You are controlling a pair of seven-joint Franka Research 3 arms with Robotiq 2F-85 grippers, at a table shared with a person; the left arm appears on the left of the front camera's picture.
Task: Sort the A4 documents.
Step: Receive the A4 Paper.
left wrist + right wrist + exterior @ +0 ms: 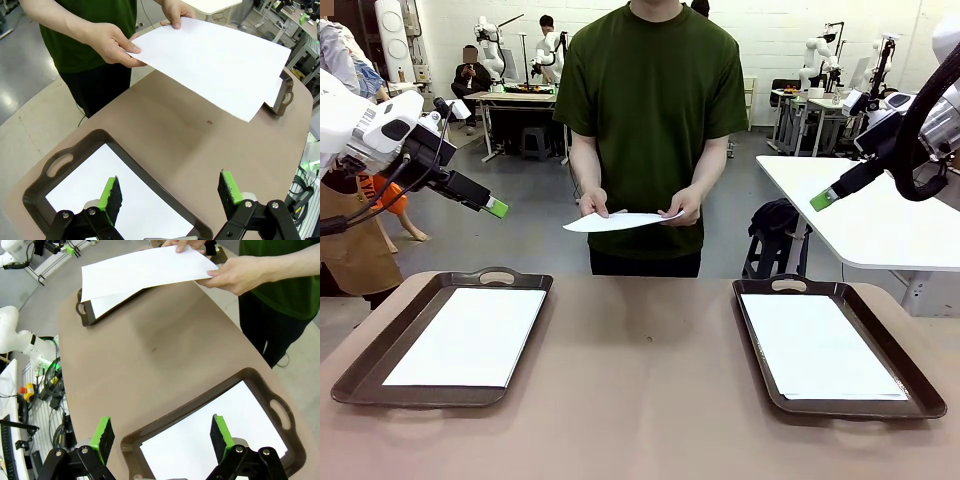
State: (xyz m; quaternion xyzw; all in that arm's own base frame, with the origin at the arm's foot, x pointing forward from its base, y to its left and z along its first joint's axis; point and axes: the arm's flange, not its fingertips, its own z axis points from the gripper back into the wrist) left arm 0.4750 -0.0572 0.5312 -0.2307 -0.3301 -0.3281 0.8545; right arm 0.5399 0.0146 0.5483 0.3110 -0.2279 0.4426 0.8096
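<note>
No print on any sheet. Person's hands [595, 203] hold one [620, 221] mid-frame; wrist views show left hand [170, 196] and right hand [162, 438] wide over trayed sheets [95, 192].

A thin, matt white paper sheet [620, 221], flexing slightly, is held by a person in a soft green cloth T-shirt [653, 90] above a smooth, matt brown table [640, 400]. Two dark brown trays, the left tray [350, 375] and the right tray [920, 385], look like smooth plastic with a faint sheen on their rims, and each holds flat matt white paper. The left gripper [170, 192] and right gripper [161, 432] are matt black with bright green, rubbery-looking finger pads [107, 192], on glossy white arm casings [355, 125].
</note>
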